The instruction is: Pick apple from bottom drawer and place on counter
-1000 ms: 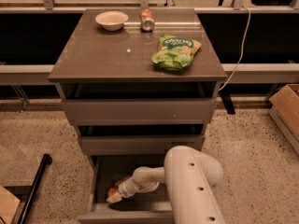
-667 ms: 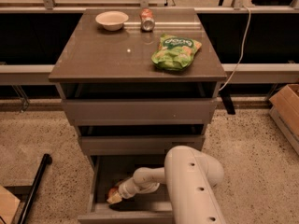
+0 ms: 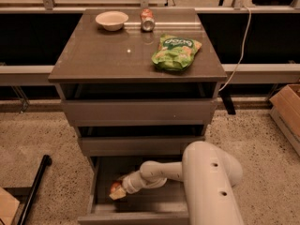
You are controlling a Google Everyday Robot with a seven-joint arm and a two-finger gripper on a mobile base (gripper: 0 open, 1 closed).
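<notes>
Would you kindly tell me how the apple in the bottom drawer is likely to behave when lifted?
The apple, small and round at the gripper in the bottom drawer, is probably rigid when squeezed. Its curved skin may slip. Set on the glossy flat counter, it could well roll.

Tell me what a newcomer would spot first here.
The big white arm fills the lower right, its gripper down inside the open bottom drawer at the apple. Up on the counter, a green snack bag stands out at the right.
</notes>
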